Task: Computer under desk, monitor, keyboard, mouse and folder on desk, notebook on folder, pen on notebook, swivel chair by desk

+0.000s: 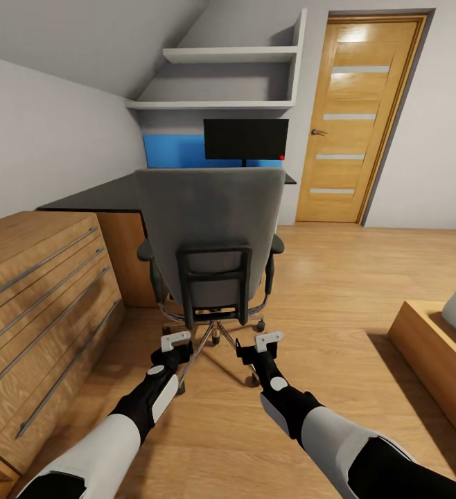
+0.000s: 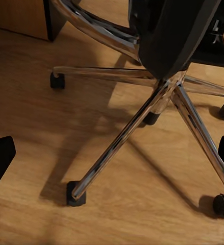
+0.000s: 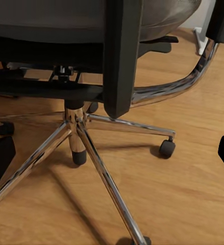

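Both grippers hang low behind the swivel chair (image 1: 211, 235), in the lower centre of the head view: the left gripper (image 1: 175, 340) and the right gripper (image 1: 268, 339) each hold nothing, and in both wrist views the dark fingertips sit at the far side edges of the frame, so the jaws stand wide apart. Each is near the chair's chrome star base (image 2: 157, 97) without touching it; the castors rest on the wood floor (image 1: 325, 277). The chair fills the centre of the frame, its grey back toward the camera, drawn up close to the black-topped desk (image 1: 103, 197) at centre left. The monitor (image 1: 245, 138) stands on the desk in the upper centre, so that part looks done, and the chair appears already beside the desk. The seat is hidden by the chair back, so I cannot tell whether the folder lies there; a bright blue panel (image 1: 172, 150) shows behind the monitor, but what it is I cannot tell. As for containers, the light-wood drawer cabinet (image 1: 41, 291) at the left is closed, and the wall shelves (image 1: 228, 54) above look bare.
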Tool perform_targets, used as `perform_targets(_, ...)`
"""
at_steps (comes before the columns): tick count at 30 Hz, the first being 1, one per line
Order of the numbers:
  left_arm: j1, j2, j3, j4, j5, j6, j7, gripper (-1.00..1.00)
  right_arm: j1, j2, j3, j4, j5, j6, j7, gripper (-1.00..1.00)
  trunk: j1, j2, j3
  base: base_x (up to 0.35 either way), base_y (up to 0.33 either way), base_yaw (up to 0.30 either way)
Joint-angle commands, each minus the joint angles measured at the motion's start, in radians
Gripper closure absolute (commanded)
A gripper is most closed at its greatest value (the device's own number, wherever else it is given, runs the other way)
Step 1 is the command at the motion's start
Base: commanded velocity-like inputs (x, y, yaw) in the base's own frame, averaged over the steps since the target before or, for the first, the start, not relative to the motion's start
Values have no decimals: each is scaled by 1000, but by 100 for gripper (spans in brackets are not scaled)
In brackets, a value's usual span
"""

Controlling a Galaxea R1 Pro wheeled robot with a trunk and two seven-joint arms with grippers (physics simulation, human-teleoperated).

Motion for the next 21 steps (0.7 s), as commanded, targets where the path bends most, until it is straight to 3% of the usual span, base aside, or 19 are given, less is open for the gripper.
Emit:
perform_targets(1,0,1,-8,0,10,-2,8,-100,-1,0,9,1,-6,-3,-6,-100,0,0,-1,15,0,0)
perform_targets(6,0,2,-9,1,10,-1,8,-100,-1,0,9,1,-6,-3,-5,-100,0,0,-1,185,0,0)
perform_targets(10,0,-2,-4,-2,10,-18,11,-100,9,0,32,-1,16,-3,8,-100,0,0,-1,0,0,0)
perform_targets(14,-1,-4,-4,-2,9,-14,11,-100,9,0,32,-1,13,-3,3,-100,0,0,-1,0,0,0)
perform_targets(21,0,15,-8,-3,9,-10,10,-100,11,0,37,-4,22,-3,0,-100,0,0,-1,0,0,0)
